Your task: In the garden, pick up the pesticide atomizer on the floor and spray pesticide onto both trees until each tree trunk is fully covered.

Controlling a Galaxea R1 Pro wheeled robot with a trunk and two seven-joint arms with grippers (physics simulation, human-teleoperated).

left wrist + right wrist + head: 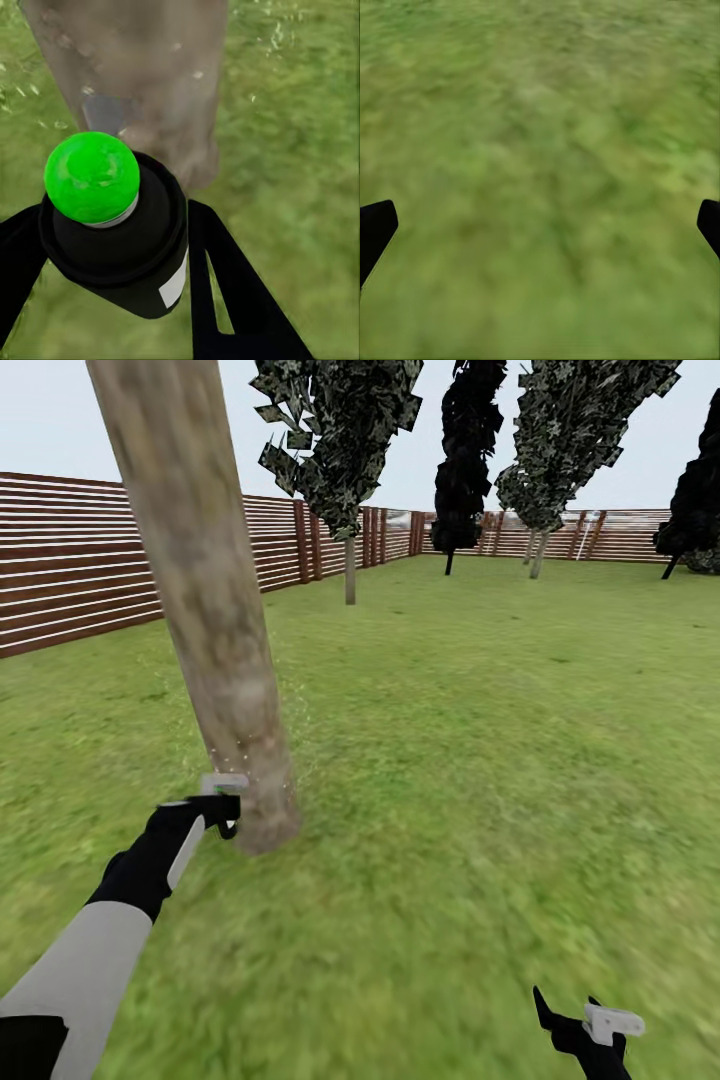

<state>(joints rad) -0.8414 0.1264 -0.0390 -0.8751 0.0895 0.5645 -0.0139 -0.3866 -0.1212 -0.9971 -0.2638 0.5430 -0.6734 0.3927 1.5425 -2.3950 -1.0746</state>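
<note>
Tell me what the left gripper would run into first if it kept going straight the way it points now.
Most likely the base of the tree trunk. The left gripper, shut on the pesticide atomizer, aims at it in the left wrist view, and the head view shows it close beside the trunk. The exact gap is unclear.

**Three cameras: one high and wide, two low and close**

The head camera looks forward and down over the lawn (480,760), taking in the near tree trunk (200,610) at left and the fence (70,580) far behind. The left wrist camera sits just behind the pesticide atomizer (112,225), facing the same trunk's base (150,82) from close by. The right wrist camera points down at blurred grass (540,150) from near the ground. All three share the lawn.
</note>
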